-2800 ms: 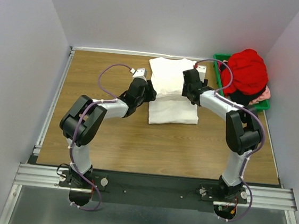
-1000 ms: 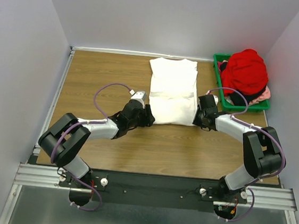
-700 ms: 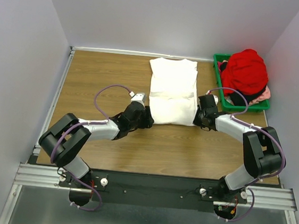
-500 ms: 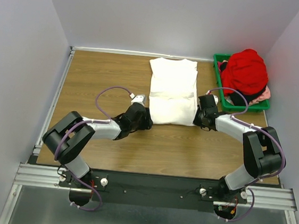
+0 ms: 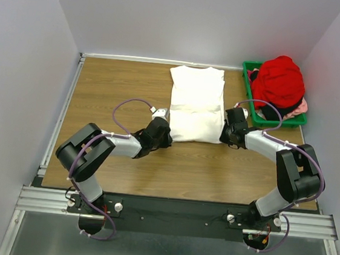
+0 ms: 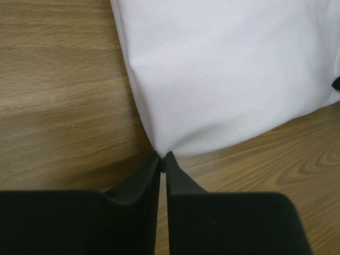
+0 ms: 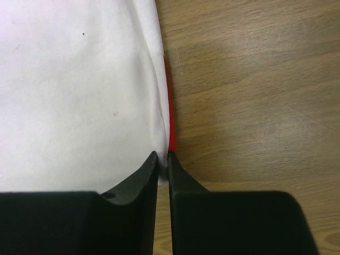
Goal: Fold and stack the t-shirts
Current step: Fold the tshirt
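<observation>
Left gripper (image 6: 163, 157) clenched on the near left corner of the white t-shirt (image 5: 196, 106); right gripper (image 7: 163, 158) clenched on its near right corner, where a red sliver shows along the edge. The shirt lies flat on the table (image 5: 113, 91), beside the green bin (image 5: 247, 65) heaped with the red t-shirt (image 5: 281, 78).

white tee (image 5: 195, 106), red strip (image 7: 169, 133) at edge | red tee (image 5: 280, 78) | bin (image 5: 247, 67) green | tabletop (image 5: 113, 91) brown wood-grain | left hand (image 6: 163, 157), right hand (image 7: 163, 157) black
</observation>
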`<state>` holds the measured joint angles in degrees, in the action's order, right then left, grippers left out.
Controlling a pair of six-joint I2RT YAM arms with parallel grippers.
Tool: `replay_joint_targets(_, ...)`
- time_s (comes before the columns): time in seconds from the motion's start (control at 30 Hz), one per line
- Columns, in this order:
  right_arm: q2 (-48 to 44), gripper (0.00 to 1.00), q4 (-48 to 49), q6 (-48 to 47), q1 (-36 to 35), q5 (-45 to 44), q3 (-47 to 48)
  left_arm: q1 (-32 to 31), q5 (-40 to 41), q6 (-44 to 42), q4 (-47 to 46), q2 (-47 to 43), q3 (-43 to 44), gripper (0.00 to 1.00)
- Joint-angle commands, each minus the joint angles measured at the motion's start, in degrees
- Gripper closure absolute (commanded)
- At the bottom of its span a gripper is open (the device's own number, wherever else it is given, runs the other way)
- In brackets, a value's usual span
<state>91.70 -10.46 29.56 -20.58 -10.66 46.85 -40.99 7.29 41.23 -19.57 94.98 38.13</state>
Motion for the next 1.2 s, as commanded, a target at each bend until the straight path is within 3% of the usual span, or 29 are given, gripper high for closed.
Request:
replay_joint_targets(0.0, 0.32, 0.86, -2.02, -0.73, 0.36, 0.55, -1.15, -0.32, 1.94, 0.25, 1.29, 0.82, -0.33, 0.99)
replay_joint_targets(0.1, -0.47, 1.0, -2.11, -1.26, 0.36, 0.9, -1.41, -0.32, 3.08, -0.45, 2.95, -0.05, -0.51, 1.0)
replay_joint_targets(0.77, -19.35, 1.0, -11.76, 1.02, 0.36, 5.29, -8.53, -2.51, 3.96, -0.01, 10.69, -16.05, -6.49, 1.0)
replay_joint_targets(1.17, -35.09, 1.0, -28.01, 4.01, -1.57, 8.2, -3.44, -9.54, 5.45, 9.99, 26.33, -38.62, -10.97, 1.0)
